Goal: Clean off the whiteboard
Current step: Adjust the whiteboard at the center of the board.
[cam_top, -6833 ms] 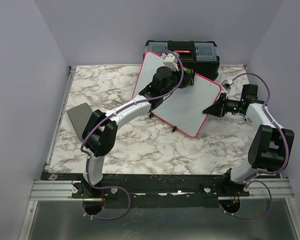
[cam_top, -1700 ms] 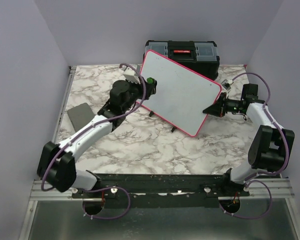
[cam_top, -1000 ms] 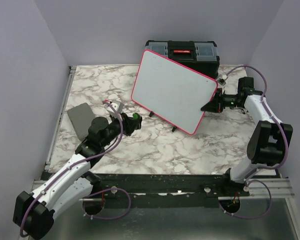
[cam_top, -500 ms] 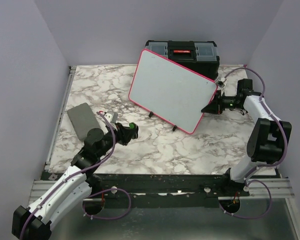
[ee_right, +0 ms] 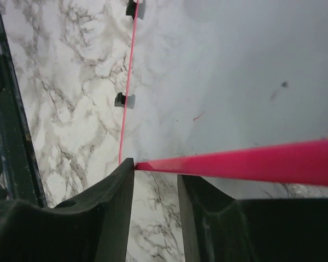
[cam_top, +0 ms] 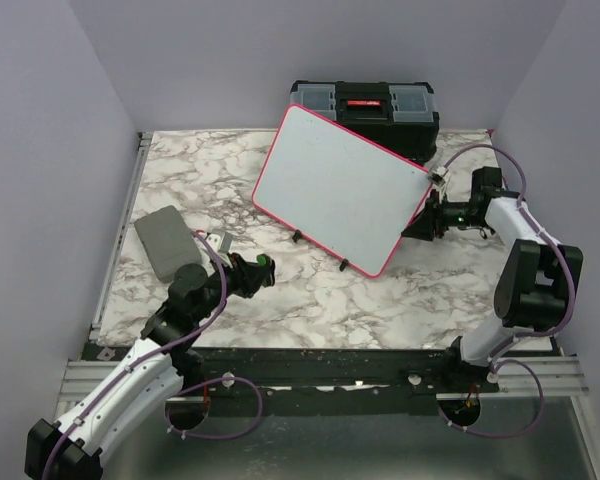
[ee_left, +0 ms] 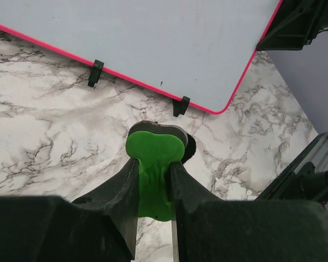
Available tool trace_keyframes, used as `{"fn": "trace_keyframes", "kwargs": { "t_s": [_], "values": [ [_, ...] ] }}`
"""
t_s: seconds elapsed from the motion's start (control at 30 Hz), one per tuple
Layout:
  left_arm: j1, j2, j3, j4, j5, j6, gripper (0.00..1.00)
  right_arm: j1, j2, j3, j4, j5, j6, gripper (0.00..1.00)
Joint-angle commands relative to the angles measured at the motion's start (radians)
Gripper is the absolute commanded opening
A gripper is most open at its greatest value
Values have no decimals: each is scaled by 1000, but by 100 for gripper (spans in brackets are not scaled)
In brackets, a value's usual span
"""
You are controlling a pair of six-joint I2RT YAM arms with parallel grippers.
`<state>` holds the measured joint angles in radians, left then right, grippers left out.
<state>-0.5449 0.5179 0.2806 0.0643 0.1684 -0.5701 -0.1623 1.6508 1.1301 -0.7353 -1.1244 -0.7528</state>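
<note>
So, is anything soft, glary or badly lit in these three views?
Top view: even light, sharp, no glare on the board. Left wrist view: the left claw is near, dark and soft; the marble is sharp. Right wrist view: the rim, close to the lens, is blurred.

Walls: plain matte lavender panels, one at the back (cam_top: 310,40), one on the left (cam_top: 40,150), one on the right (cam_top: 580,120), closing in three sides.
Table: rectangular top with a white-and-grey marble pattern (cam_top: 210,170).
Left edge: silver aluminium rail (cam_top: 120,230) along the table's side.
Near edge: black crossbar (cam_top: 320,362) between ribbed aluminium extrusions (cam_top: 100,378).
Below: dull grey metal sheet (cam_top: 320,445).
Light: even and soft, shadows faint.
</note>
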Motion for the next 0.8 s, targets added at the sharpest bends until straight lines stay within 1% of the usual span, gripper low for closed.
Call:
{"fn": "trace_keyframes", "kwargs": {
  "t_s": [0.0,0.2,0.27,0.3,0.4,0.5,0.7,0.77],
  "values": [
    [3,1,-4,-14,-17,-20,0,1,-19,-31,-56,67,-43,43],
    [3,45,6,-20,-25,-21,0,-6,-35,-36,-53,55,-23,61],
    [3,76,23,-34,-33,-13,0,-16,-45,-39,-55,55,-13,85],
    [3,93,34,-46,-38,-5,0,-26,-55,-42,-53,55,-9,100],
    [3,170,71,-63,-58,14,0,-64,-90,-50,-55,46,-3,100],
    [3,277,116,-117,-83,41,0,-86,-139,-58,-67,48,-16,100],
    [3,554,274,-263,-159,97,0,-112,-192,-73,-83,75,-15,100],
    [2,647,339,-327,-218,119,0,-133,-191,-68,-108,94,-35,100]
  ]
}}
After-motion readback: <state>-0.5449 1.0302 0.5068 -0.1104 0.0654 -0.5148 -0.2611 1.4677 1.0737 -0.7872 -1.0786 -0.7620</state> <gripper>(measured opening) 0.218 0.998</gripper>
